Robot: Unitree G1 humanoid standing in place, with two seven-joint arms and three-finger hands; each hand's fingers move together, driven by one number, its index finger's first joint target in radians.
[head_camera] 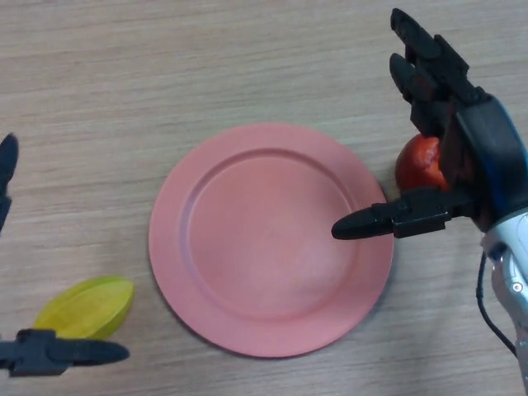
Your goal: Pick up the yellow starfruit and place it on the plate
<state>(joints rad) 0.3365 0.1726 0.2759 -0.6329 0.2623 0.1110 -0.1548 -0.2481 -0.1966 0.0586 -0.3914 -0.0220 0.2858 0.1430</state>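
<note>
wood-grain table [165,66] under pink plate [271,239]

Left hand [49,353] at 8 o'clock: cut off by frame edge. Red fruit [419,162] at 3 o'clock: mostly hidden behind right hand [462,140].

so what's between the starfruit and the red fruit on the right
In the head view, the pink plate lies between the yellow starfruit and the red fruit.
</note>
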